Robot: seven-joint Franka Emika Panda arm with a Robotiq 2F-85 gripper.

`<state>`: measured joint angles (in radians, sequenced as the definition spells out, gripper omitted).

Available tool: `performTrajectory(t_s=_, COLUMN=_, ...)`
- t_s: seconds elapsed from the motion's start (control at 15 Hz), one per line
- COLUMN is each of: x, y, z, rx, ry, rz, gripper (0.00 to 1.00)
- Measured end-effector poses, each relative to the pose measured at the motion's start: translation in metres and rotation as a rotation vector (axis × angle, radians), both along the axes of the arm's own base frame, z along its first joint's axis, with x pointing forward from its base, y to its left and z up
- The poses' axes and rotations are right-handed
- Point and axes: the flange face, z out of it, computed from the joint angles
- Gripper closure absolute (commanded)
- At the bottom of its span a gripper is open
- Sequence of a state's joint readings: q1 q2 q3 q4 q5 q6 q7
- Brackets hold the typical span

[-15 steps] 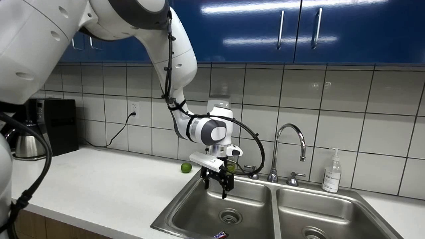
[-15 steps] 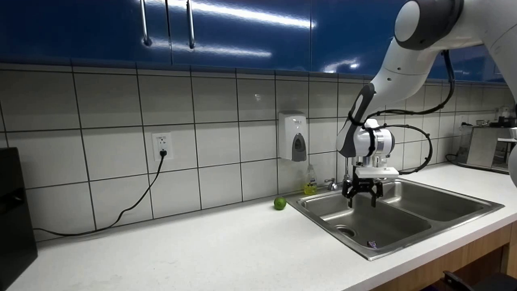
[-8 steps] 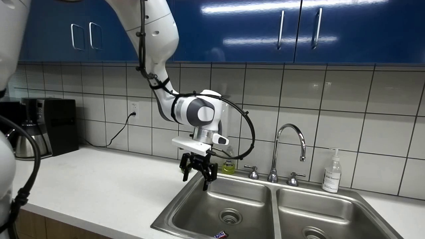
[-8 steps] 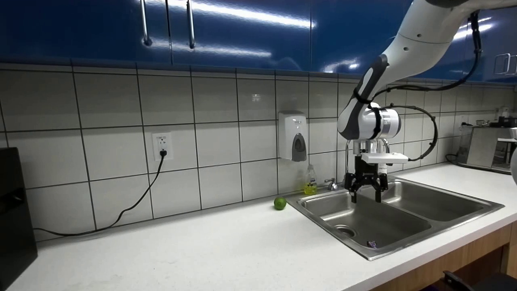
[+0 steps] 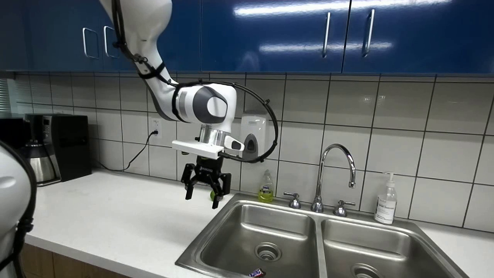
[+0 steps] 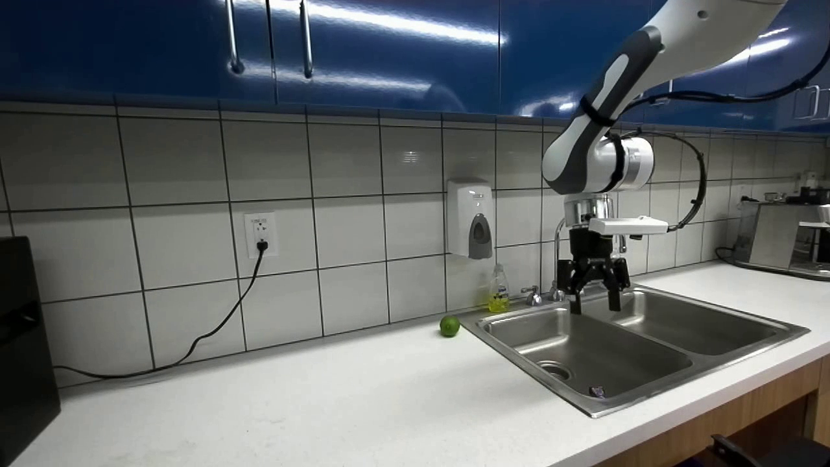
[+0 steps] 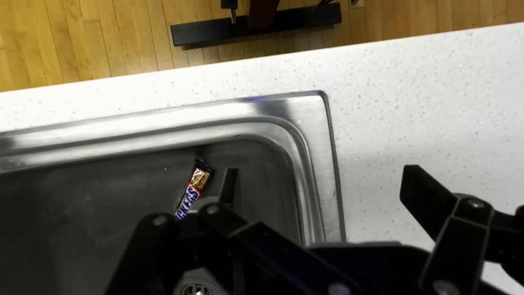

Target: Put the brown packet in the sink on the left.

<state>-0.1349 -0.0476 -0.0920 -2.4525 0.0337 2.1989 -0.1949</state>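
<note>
The brown packet, a Snickers bar wrapper with a gold end, lies in the left basin of the steel sink (image 5: pixel 227 247), near its front corner. It shows in the wrist view (image 7: pixel 195 184) and small in both exterior views, as a packet (image 5: pixel 257 273) and a purplish spot (image 6: pixel 597 392). My gripper (image 5: pixel 202 200) is open and empty, fingers pointing down, raised well above counter and sink. It also shows in an exterior view (image 6: pixel 594 309). In the wrist view the fingers (image 7: pixel 321 172) stand wide apart, and the left one partly covers the packet's lower end.
A green lime (image 6: pixel 449 326) sits on the counter (image 6: pixel 324 402) beside the sink. A yellow-green soap bottle (image 5: pixel 266 189), the faucet (image 5: pixel 335 148) and a sanitizer bottle (image 5: pixel 386 204) stand along the back. A soap dispenser (image 6: pixel 470 220) hangs on the wall. Blue cabinets (image 5: pixel 270 34) are above.
My open gripper has risen and drawn back from the sink, leftward in an exterior view. The packet has stayed in the left basin.
</note>
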Motion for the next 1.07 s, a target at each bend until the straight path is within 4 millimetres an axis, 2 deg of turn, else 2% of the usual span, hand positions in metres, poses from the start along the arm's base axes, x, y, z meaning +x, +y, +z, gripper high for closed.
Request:
performTrajectory(t_s=0.27, x=-0.023, y=0.016, z=0.027, rx=0.01, ry=-0.008, rz=0.027, gripper=0.0)
performTrajectory(t_s=0.6, x=-0.055, y=0.024, z=0.06, rx=0.008, ry=0.017, rz=0.063, gripper=0.0)
performTrajectory(t_s=0.87, x=-0.078, y=0.027, z=0.076, rx=0.003, ry=0.046, rz=0.081, gripper=0.0)
performTrajectory(t_s=1.07, x=-0.086, y=0.029, z=0.082, rx=0.002, ry=0.048, rz=0.085, gripper=0.0)
